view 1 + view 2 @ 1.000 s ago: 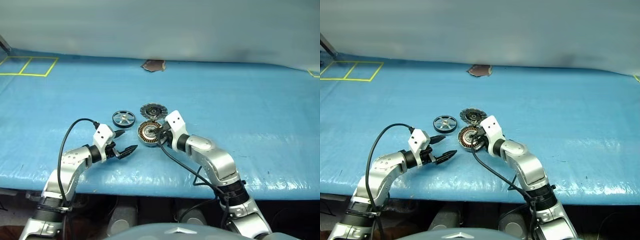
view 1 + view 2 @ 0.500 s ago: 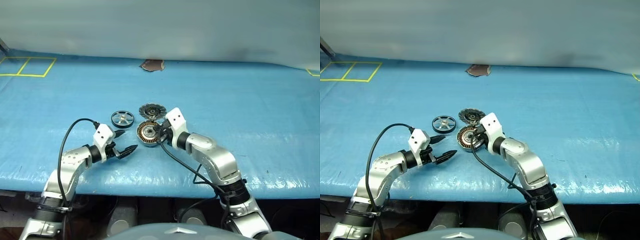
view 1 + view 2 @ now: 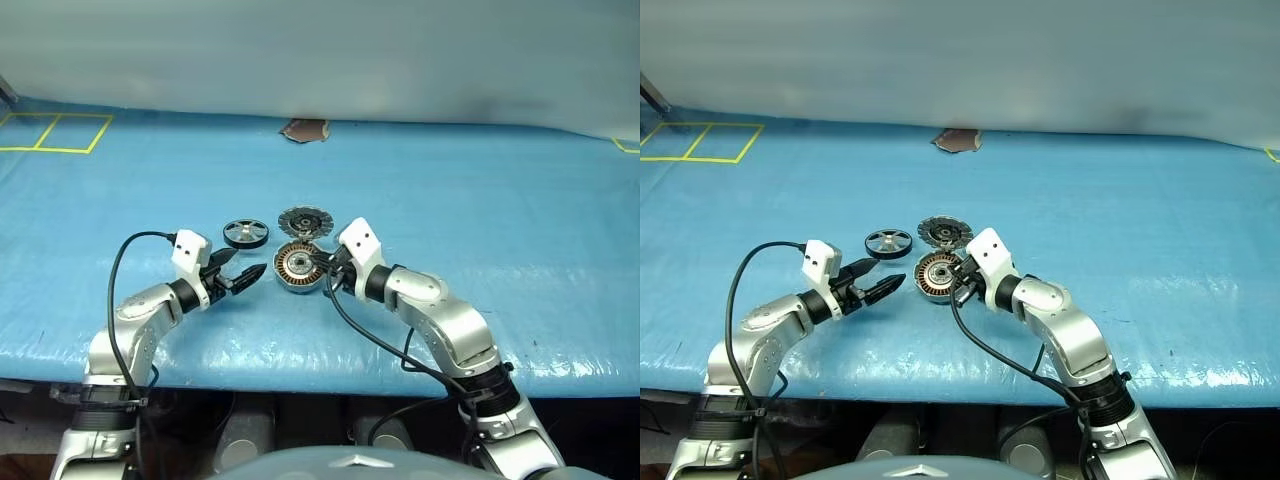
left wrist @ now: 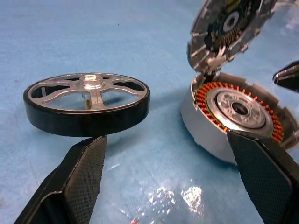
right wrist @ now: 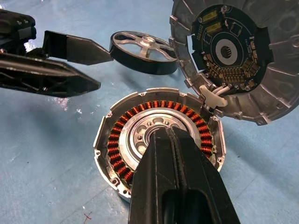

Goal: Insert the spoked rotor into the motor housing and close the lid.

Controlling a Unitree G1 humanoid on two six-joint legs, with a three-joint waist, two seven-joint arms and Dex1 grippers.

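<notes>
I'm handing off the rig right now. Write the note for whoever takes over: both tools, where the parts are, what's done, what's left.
Left tool: open, empty, aimed between the rotor and the housing.
Right tool: shut, holding nothing, tips over the housing's centre; I cannot tell whether they touch it.
Rotor: flat on the blue table, to the housing's left, apart from it.
Housing: on the table, windings exposed.
Lid: standing open at the housing's far edge, joined to it there.
Done: lid is open.
Left: pick up the rotor, seat it in the housing, close the lid.
</notes>
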